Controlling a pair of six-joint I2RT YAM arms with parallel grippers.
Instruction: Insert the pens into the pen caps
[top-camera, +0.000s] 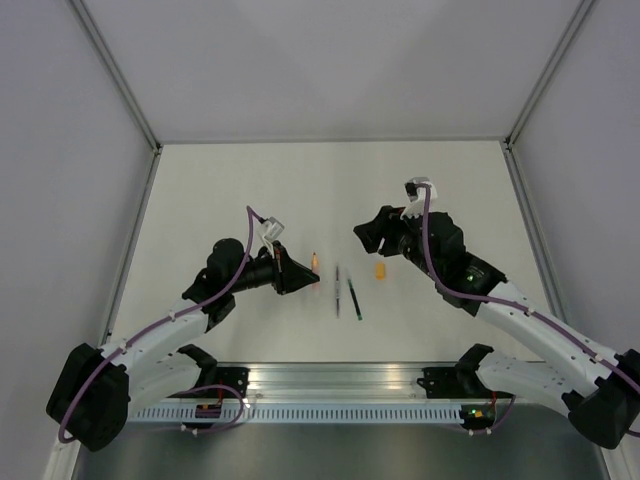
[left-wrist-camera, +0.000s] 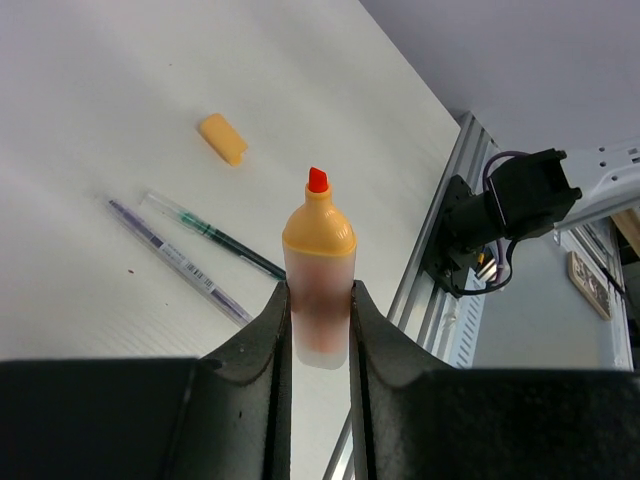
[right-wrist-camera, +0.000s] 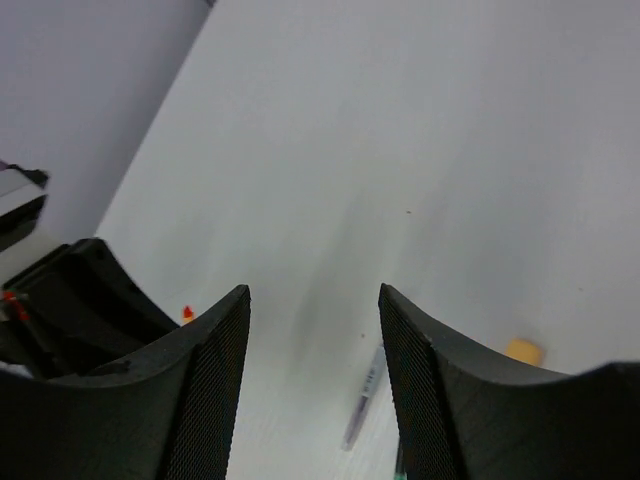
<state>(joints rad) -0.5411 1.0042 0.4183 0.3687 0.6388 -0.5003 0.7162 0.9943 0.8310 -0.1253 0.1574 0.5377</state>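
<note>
Worktop (top-camera: 250, 200): white, flat surface, bounded at the near edge by a metal rail (top-camera: 340, 380).
Left tool (left-wrist-camera: 320, 292): jaws closed to a narrow gap on the orange-ended pen (left-wrist-camera: 318, 245). Both fingers press against its pale lower barrel.
Orange-ended pen, position: held in the left tool and projecting forward past the fingertips. The orange shoulder and red nib are exposed, with no cap fitted. In the top view it sits to the left of the two loose pens. It is held clear of the worktop.
Right tool (right-wrist-camera: 313, 300): jaws well apart with nothing between them. It is raised over the worktop on the far right side of the loose pens.
Orange cap (top-camera: 380, 270): lying on the worktop to the right of the loose pens and apart from them. It is near the right tool but not touched by it.
Grey-silver pen (top-camera: 338, 290): lying flat on the worktop, between the held pen and the dark pen.
Dark pen (top-camera: 354, 298): green end, lying flat close alongside the grey-silver pen on its right. It is between that pen and the orange cap.
</note>
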